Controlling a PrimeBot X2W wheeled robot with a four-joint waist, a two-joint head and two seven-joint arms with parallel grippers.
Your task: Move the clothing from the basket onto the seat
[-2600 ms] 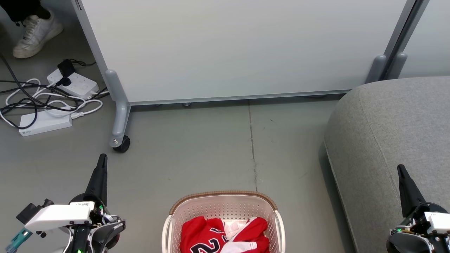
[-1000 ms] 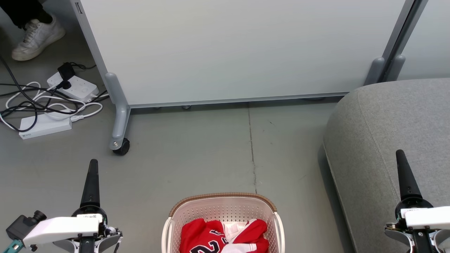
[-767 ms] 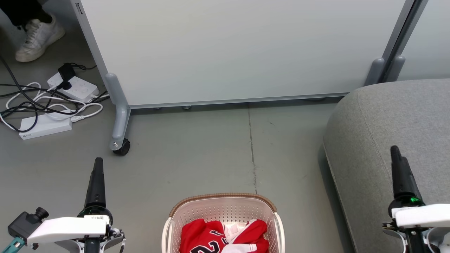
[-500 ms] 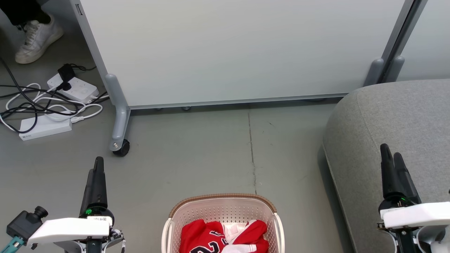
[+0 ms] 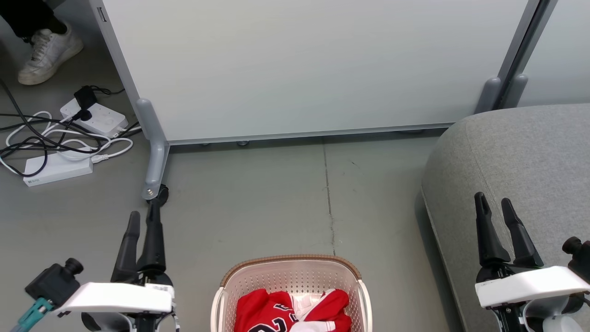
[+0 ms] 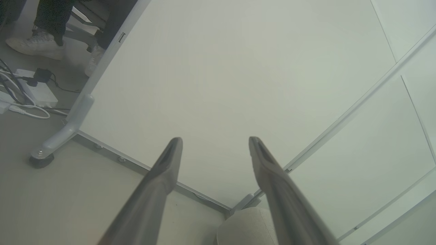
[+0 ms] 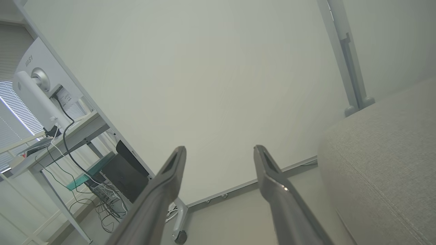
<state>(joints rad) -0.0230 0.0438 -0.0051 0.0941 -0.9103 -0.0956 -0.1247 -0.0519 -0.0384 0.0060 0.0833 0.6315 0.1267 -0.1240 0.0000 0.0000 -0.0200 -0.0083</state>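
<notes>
Down at the bottom middle of the head view, red clothing point(image 5: 269, 313) bunched inside the basket point(image 5: 290, 259) on the floor, grey seat point(image 5: 530, 152) to the right, left gripper point(image 5: 144, 210) fingers wide apart, empty, right gripper point(image 5: 492, 199) likewise wide, empty, against the seat.

Premises: office-type workroom. At 12 o'clock, pale wheeled partition panel point(image 5: 313, 64). At 10 o'clock, white power strips point(image 5: 57, 168) with tangled cables point(image 5: 55, 138) on grey floor point(image 5: 253, 207). Beyond the panel's edge: desk point(image 7: 68, 136) carrying monitor point(image 7: 37, 88), computer tower point(image 7: 124, 172) beneath, window blinds point(image 7: 13, 112) behind.
</notes>
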